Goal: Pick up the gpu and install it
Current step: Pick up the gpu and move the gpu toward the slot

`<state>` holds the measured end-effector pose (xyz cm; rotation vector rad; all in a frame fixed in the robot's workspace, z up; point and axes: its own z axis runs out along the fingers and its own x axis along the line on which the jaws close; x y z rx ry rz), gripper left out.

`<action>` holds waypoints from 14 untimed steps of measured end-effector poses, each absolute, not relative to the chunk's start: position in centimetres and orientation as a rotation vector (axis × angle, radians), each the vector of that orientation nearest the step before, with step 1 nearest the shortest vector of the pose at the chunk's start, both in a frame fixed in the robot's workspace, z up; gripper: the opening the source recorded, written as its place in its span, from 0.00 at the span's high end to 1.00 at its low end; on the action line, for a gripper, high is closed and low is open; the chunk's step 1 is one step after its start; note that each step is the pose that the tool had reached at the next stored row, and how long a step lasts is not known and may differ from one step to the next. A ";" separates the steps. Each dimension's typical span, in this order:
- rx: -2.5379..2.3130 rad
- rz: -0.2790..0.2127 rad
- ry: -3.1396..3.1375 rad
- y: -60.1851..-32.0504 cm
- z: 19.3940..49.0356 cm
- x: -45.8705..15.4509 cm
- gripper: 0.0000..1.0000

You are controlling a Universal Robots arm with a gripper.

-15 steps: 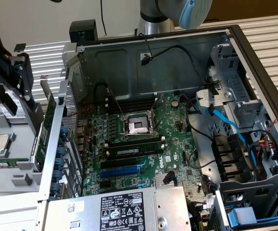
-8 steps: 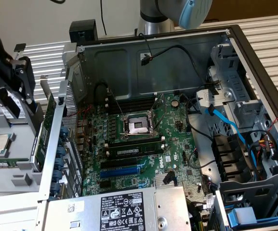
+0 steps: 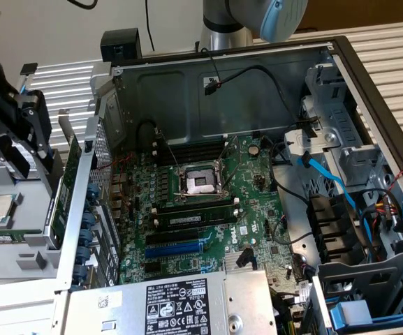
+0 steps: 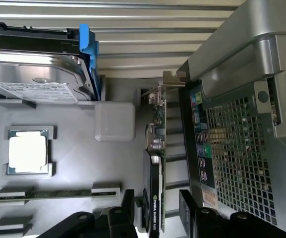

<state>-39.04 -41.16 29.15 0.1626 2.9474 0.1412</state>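
Note:
The gpu (image 4: 155, 148) stands on its long edge in a slot of the grey parts tray (image 4: 83, 163). Its green board, black cooler and silver bracket (image 4: 174, 77) are seen edge-on. My gripper (image 4: 156, 196) is open, with one black finger (image 4: 128, 206) on each side of the card's cooler end and a small gap to each. In the exterior view the gpu (image 3: 63, 188) stands just outside the computer case, at that view's left, with my gripper (image 3: 30, 150) right over it.
The open computer case (image 3: 341, 84) holds the large green motherboard (image 3: 208, 223), its blue and black card slots (image 3: 173, 248), cables and a power supply (image 3: 180, 303). The case's perforated rear wall (image 4: 237, 148) stands close beside the gpu. The tray holds a CPU (image 4: 28, 151), a RAM stick (image 4: 58, 194) and a hard drive (image 4: 33, 74).

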 end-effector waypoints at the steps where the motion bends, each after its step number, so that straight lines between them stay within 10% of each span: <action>1: 0.165 0.141 2.945 -41.3 29.0 -39.0 0.51; 14: 0.243 0.141 2.926 -41.5 27.2 -38.9 0.51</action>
